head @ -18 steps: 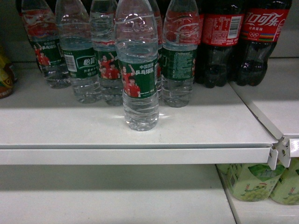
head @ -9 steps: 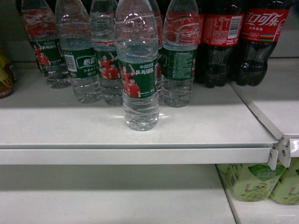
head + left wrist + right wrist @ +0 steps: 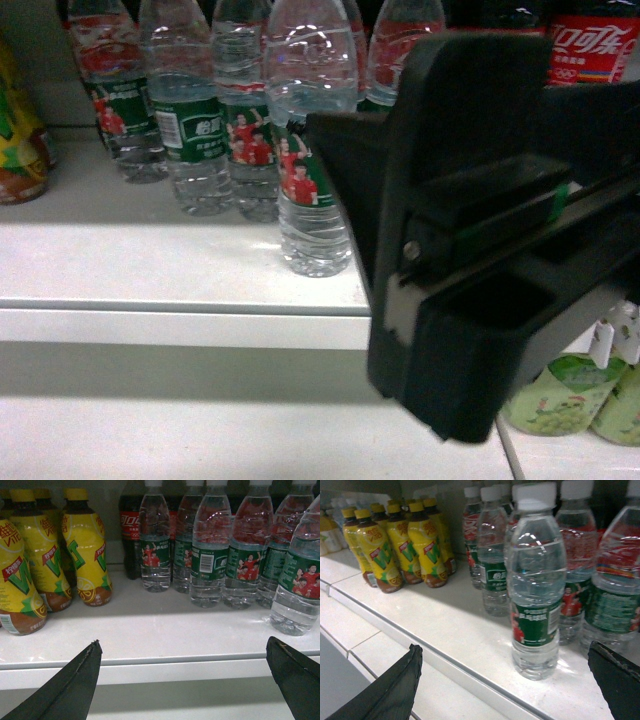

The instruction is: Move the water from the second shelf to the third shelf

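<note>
Right gripper (image 3: 505, 680) is spread wide and empty; in our wrist view its fingers (image 3: 385, 690) frame the water (image 3: 535, 580) at twelve o'clock, apart from it. We judge this the approach: next, advance until the fingers flank the label, then close. Left gripper (image 3: 185, 680), also spread, idles in front of the shelf (image 3: 150, 630). Head view is largely blocked by the right arm (image 3: 480, 230); the wrist views show the yellow bottles (image 3: 85, 555) at ten o'clock.
</note>
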You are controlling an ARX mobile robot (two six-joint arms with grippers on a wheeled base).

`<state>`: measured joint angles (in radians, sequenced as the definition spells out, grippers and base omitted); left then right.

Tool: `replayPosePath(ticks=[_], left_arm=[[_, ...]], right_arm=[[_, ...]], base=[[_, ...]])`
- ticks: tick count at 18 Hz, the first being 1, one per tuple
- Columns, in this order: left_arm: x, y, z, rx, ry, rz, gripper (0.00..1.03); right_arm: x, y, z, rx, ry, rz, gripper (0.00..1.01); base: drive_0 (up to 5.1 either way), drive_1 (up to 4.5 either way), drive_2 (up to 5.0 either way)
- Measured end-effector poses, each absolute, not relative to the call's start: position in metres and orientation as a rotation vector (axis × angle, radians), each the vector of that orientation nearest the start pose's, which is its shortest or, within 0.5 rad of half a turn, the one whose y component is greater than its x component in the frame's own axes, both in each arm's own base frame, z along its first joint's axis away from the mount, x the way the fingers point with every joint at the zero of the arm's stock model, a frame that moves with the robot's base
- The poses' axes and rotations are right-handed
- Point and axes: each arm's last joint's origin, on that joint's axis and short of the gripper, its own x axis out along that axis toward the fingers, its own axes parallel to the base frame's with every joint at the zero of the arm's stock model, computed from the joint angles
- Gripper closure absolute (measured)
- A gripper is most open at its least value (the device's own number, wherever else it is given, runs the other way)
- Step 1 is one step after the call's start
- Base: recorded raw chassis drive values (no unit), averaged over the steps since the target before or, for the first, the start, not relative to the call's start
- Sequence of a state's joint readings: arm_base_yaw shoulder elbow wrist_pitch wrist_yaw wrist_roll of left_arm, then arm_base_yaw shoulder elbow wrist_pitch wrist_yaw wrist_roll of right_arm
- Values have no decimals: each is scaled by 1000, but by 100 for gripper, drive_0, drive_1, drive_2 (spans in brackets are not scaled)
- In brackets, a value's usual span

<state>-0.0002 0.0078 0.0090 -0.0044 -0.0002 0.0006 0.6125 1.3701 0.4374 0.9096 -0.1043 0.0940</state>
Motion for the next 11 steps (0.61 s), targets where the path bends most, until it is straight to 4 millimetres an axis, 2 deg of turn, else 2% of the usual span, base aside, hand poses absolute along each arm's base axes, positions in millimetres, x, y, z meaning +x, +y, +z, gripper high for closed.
replayPosePath(ticks=[6, 11], left_arm=[[98, 0, 166, 1, 3, 0, 5], [98, 0, 166, 0, 3, 0, 5]], right_arm=[[213, 164, 195, 85, 78, 748, 3], [241, 194, 182, 57, 147, 757, 3]], base=[[0, 0, 0], [0, 0, 0]])
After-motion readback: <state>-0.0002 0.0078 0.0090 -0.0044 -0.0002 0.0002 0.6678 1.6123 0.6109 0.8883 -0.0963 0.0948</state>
